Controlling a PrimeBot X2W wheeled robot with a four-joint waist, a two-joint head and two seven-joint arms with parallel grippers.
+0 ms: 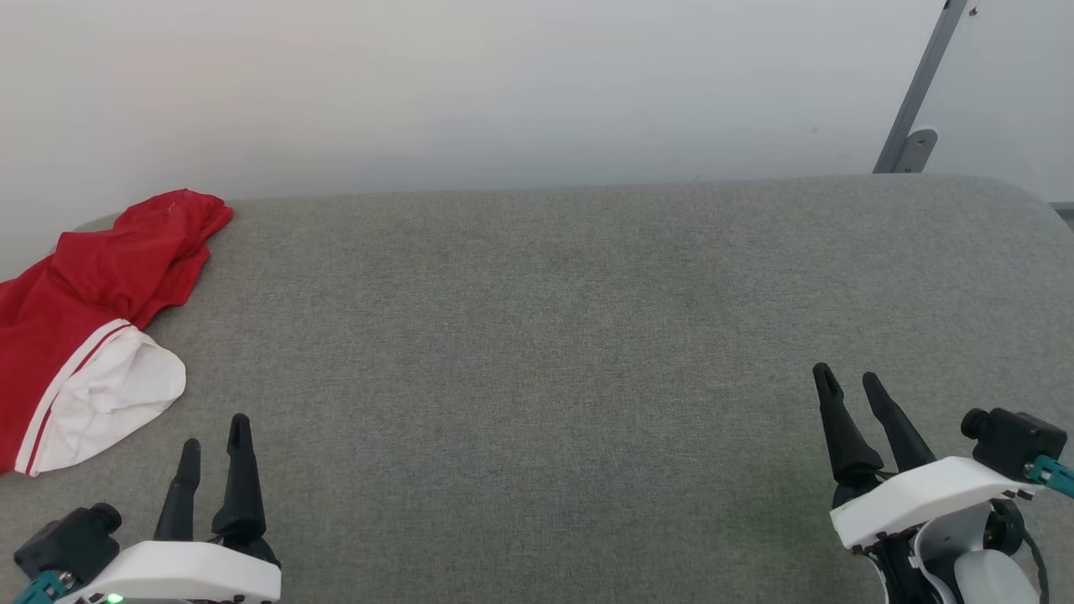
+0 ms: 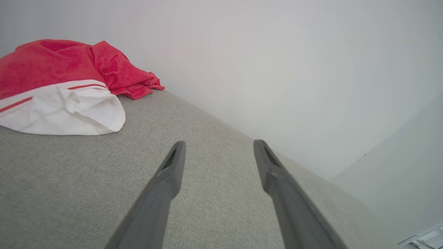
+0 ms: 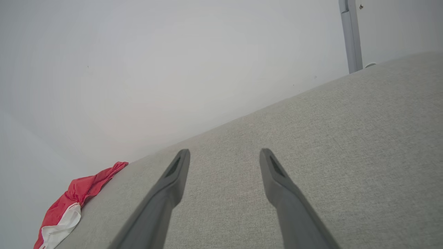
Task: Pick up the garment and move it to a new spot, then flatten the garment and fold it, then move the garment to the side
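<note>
The crumpled red-and-white garment [image 1: 92, 285] lies at the left edge of the grey padded surface [image 1: 537, 335], running front to back. The left gripper [image 1: 216, 432], fingers spread and empty, is near it. The right gripper [image 1: 847, 373], also spread, is well apart.

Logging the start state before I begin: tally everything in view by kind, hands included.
Red-and-white garment: 1
Hands: 2, left hand and right hand
Grey padded surface: 1
Grey metal post: 1
Total: 5
</note>
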